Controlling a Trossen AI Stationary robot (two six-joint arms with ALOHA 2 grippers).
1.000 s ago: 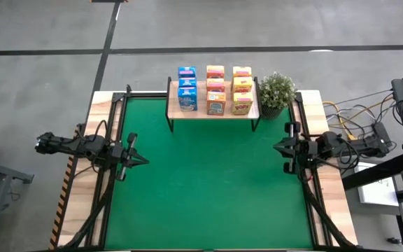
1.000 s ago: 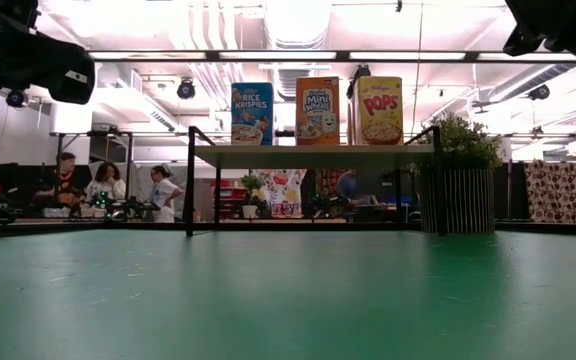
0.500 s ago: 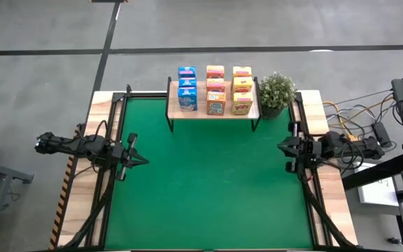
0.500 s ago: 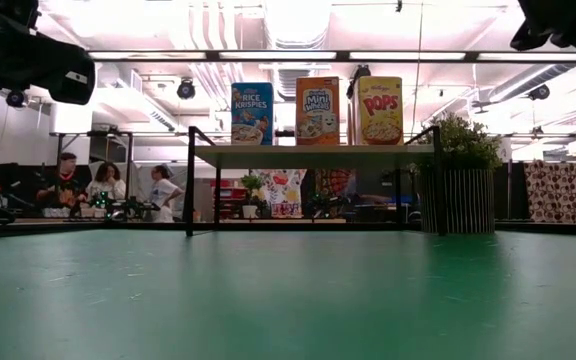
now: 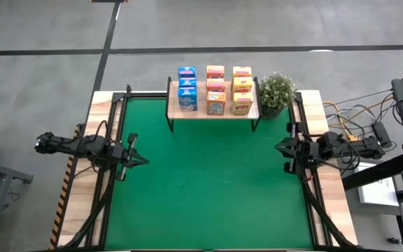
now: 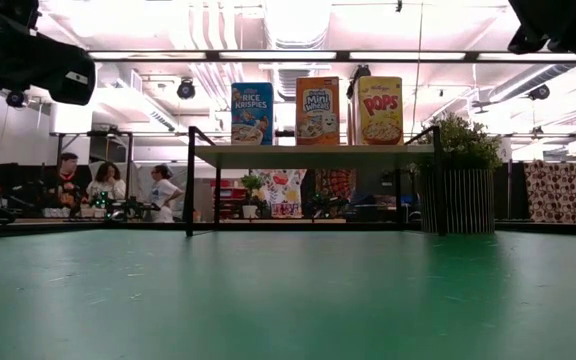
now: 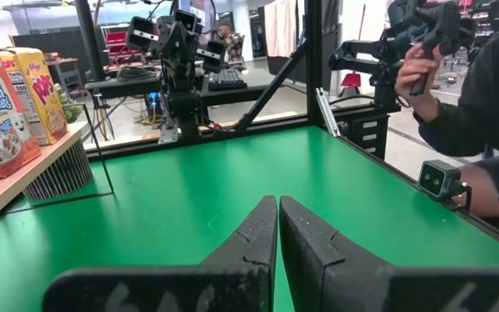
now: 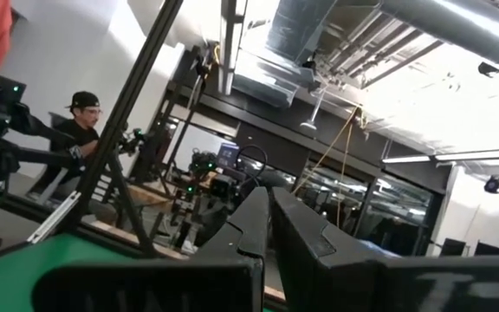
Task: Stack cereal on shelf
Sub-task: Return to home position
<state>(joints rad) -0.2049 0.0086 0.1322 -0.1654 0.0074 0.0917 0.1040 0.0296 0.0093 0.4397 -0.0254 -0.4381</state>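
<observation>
Claws first: where are they, and are they open?

Over the left edge of the green mat (image 5: 208,189) hangs the left claw (image 5: 144,160), pointing right. Its two fingers are pressed together with nothing between them. Over the mat's right edge hangs the right claw (image 5: 277,148), pointing left, its fingers likewise together and empty. Both are well apart from the shelf.

And the cereal?

All nine cereal boxes (image 5: 215,89) are on the shelf (image 5: 201,113), a light wooden board on thin black legs at the far edge of the mat, about midway across. They form three lines running near to far: blue on the left, orange-red in the middle, yellow on the right. From table height the front three stand upright, reading Rice Krispies, Mini-Wheats and Pops.

Anything beside the shelf?

A potted plant (image 5: 276,92) stands just to its right, at the mat's far right corner.

What is farther off?

A workshop room under bright ceiling lights. Several people (image 6: 108,182) are at benches on the far left. The left wrist view also shows a person in a dark sleeve (image 7: 483,104) just off the table, hands raised around a dark object.
</observation>
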